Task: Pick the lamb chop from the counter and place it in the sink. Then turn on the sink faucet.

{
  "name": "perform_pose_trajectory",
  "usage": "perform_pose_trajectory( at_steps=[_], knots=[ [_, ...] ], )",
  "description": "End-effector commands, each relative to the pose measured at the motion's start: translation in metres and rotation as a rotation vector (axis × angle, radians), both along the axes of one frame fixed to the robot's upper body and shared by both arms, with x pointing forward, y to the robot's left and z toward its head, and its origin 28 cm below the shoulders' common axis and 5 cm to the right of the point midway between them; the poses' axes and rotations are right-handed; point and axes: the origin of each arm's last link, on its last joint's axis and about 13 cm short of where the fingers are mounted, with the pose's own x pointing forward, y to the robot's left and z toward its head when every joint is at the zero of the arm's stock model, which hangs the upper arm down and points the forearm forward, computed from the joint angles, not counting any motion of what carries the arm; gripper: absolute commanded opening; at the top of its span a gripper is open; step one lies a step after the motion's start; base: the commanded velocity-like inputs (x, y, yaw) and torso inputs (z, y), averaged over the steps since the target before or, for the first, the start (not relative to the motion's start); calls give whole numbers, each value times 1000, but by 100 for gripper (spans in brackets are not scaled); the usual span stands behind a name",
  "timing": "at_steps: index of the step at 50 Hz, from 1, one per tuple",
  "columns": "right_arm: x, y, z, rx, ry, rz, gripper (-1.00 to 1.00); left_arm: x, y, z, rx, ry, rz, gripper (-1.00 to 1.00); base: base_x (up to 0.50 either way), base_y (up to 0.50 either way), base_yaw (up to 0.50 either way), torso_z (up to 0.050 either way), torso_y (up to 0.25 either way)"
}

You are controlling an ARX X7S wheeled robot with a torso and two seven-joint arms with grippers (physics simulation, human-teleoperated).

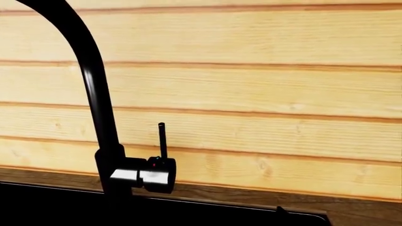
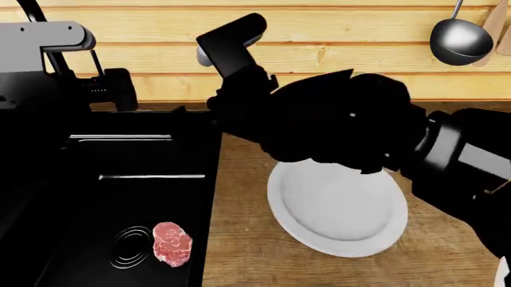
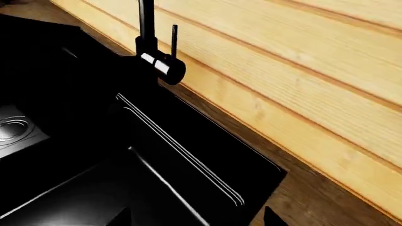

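From the head camera I see the lamb chop [image 2: 172, 243] lying flat in the sink [image 2: 119, 179], touching the ringed drain [image 2: 130, 246] beside it. My right arm [image 2: 335, 125] crosses the middle of that view and hides part of the white plate [image 2: 339, 218] on the wooden counter [image 2: 239, 251]; its pincer is visible, and it is open. The left arm [image 2: 48, 84] blocks the far left, and its pincer is open too. A silver ladle [image 2: 460, 39] hangs on the plank wall [image 2: 335, 54], well off to the right. Only the wrist cameras show the faucet [image 1: 94, 94] clearly: its thin lever [image 1: 162, 140] stands upright beside the neck, at the sink's back rim. The right wrist view adds the divider between basins.
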Motion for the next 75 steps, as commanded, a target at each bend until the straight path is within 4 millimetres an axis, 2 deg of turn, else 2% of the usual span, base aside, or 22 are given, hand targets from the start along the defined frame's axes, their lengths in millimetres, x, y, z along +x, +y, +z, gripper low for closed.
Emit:
perform_pose_trajectory(
  at_steps=[1,9,16,22,27,30,31,33,42,52,67,75],
  knots=[
    [-2,-58,32,-43,-84,-216,100,0,-2,1,3,-9,-2,100,0,0,0,0,0],
    [-6,-74,24,-126,-48,-254,100,-2,-1,1,-1,-10,1,100,0,0,0,0,0],
    [-5,-99,41,-32,-111,-376,100,0,-3,0,2,-25,-8,100,0,0,0,0,0],
    [-13,-117,59,72,-175,-436,100,13,-9,1,44,-79,-41,100,0,0,0,0,0],
    [-18,-126,52,81,-176,-447,100,29,-11,3,26,-120,-62,100,0,0,0,0,0],
    [-19,-127,51,82,-175,-448,100,31,-11,3,23,-120,-62,100,0,0,0,0,0],
    [-21,-129,47,90,-171,-449,100,41,-11,0,22,-116,-57,100,0,0,0,0,0],
    [-22,-129,45,94,-168,-445,100,48,-9,-2,25,-114,-42,100,0,0,0,0,0],
    [-24,-130,39,107,-161,-438,100,65,-3,0,42,-154,13,100,0,0,0,0,0],
    [-27,-135,36,121,-159,-443,100,93,15,-2,39,-176,66,100,0,0,0,0,0],
    [-27,-137,31,134,-153,-437,100,128,18,-7,50,-162,66,100,0,0,0,0,0],
    [-26,-138,29,140,-149,-439,100,128,19,-20,36,-149,97,100,0,0,0,0,0]
  ],
)
